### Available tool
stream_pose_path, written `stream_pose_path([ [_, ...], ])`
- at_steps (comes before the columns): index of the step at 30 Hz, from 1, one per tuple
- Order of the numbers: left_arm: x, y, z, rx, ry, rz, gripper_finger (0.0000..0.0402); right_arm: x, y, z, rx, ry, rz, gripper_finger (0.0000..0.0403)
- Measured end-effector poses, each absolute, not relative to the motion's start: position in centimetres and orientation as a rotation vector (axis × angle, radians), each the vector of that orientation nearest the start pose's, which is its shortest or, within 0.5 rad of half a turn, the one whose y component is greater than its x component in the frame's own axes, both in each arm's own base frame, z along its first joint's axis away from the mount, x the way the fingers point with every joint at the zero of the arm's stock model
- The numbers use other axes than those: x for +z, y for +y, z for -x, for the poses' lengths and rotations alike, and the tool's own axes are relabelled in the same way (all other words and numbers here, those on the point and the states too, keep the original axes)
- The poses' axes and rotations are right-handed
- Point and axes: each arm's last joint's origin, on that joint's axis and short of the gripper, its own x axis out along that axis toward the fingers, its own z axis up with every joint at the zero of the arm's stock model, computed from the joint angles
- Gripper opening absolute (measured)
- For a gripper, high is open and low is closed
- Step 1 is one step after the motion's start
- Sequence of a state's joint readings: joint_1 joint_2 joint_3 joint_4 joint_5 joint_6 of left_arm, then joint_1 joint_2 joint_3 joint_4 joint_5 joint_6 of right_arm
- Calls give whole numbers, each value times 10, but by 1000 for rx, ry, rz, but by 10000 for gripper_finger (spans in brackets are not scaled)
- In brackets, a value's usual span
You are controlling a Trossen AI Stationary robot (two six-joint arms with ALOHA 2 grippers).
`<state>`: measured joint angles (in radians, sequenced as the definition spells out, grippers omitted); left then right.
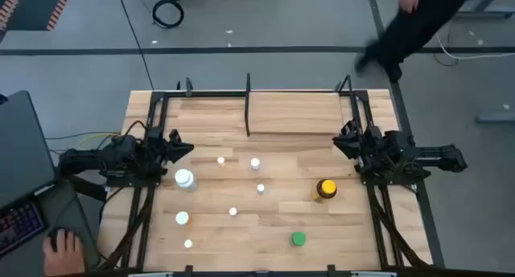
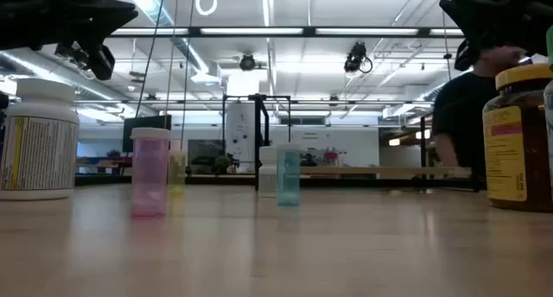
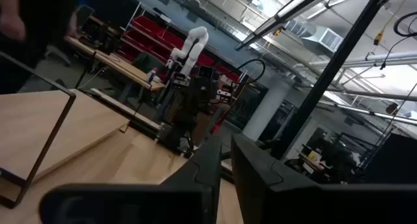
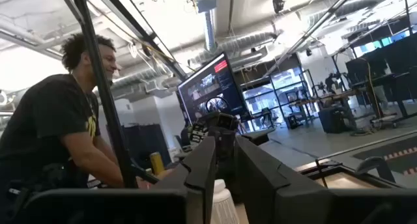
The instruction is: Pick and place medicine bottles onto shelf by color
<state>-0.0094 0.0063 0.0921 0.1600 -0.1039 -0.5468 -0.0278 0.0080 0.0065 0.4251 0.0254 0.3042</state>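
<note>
Light-wood shelf sits at the table's far edge, between the two raised arms and bare of bottles. Left gripper is closed and empty, with the large white labelled bottle just beside it. Right gripper is closed, holding nothing; the dark yellow-capped bottle stands near it, the green bottle farther off.

Laptop at table's left; person beyond far edge.
</note>
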Motion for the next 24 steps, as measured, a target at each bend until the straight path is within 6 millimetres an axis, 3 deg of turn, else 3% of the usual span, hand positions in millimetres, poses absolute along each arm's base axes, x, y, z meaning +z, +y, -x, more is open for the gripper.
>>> stream_pose_path([
  [24,209,2,-89,24,-265,558,38,205,-3,-89,12,-428,-299,68],
])
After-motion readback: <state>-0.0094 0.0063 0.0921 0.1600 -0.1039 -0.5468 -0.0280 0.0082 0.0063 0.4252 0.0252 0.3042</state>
